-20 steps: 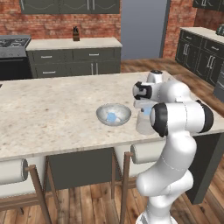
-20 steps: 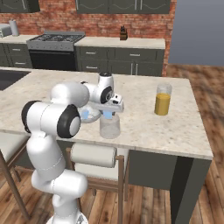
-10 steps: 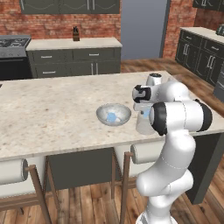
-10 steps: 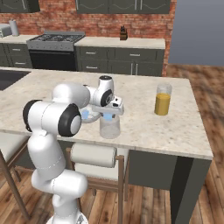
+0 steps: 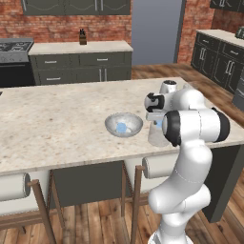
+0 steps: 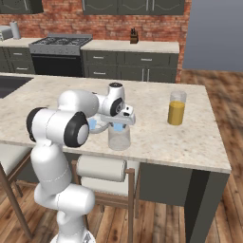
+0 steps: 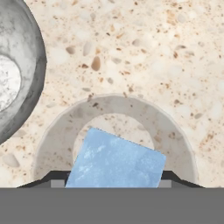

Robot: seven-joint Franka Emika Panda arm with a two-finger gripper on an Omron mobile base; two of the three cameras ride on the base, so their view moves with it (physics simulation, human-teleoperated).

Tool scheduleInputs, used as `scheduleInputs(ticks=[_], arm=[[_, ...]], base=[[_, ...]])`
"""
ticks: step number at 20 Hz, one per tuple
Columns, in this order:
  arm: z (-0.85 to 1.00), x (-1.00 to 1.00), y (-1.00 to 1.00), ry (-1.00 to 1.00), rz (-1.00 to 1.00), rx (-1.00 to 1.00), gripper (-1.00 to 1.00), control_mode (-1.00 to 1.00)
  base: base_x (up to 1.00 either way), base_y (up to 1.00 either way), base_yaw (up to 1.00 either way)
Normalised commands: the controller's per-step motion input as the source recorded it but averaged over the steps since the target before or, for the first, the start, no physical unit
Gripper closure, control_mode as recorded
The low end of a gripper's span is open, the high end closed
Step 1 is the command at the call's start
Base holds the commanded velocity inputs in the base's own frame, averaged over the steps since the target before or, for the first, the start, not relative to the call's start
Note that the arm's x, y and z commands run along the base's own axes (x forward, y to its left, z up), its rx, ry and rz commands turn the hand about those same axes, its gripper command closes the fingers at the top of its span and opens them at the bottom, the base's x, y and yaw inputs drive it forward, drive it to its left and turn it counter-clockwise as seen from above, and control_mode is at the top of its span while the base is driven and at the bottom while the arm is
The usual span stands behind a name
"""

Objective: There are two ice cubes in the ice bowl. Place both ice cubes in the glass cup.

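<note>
Tool (image 7: 114,186) pinched on ice cube (image 7: 116,161), directly above glass cup (image 7: 114,135) mouth. Advice: keep cube centred over the rim, release straight down. Second ice cube (image 5: 122,127) sits in ice bowl (image 5: 110,125), at 9 o'clock of cup on worktop (image 5: 52,124). Amber glass (image 6: 176,107) well apart at 3 o'clock; path looks clear.

Ice cube (image 7: 114,161) light blue; ice bowl (image 5: 123,125) speckled silver-grey; counter (image 5: 57,119) beige-flecked.

2 rear base views share island counter (image 5: 57,119), hand view close, downward
</note>
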Motion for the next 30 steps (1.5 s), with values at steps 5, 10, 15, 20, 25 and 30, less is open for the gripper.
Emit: scheduleInputs(ticks=[5,10,15,20,25,30], arm=[[-0.13,0.00,-0.02,0.00,0.00,0.00,1.00,-1.00],[-0.09,0.03,0.00,0.00,0.00,0.00,1.00,-1.00],[0.00,0.13,0.00,0.00,0.00,0.00,1.00,-1.00],[0.00,0.09,0.00,0.00,0.00,0.00,-1.00,-1.00],[0.09,0.00,0.00,-0.01,0.00,0.00,-1.00,-1.00],[0.37,0.00,0.00,-0.09,0.00,0.00,-1.00,-1.00]], base=[[0.00,0.00,0.00],[0.00,0.00,0.00],[0.00,0.00,0.00],[0.00,0.00,0.00],[0.00,0.00,0.00],[0.00,0.00,0.00]])
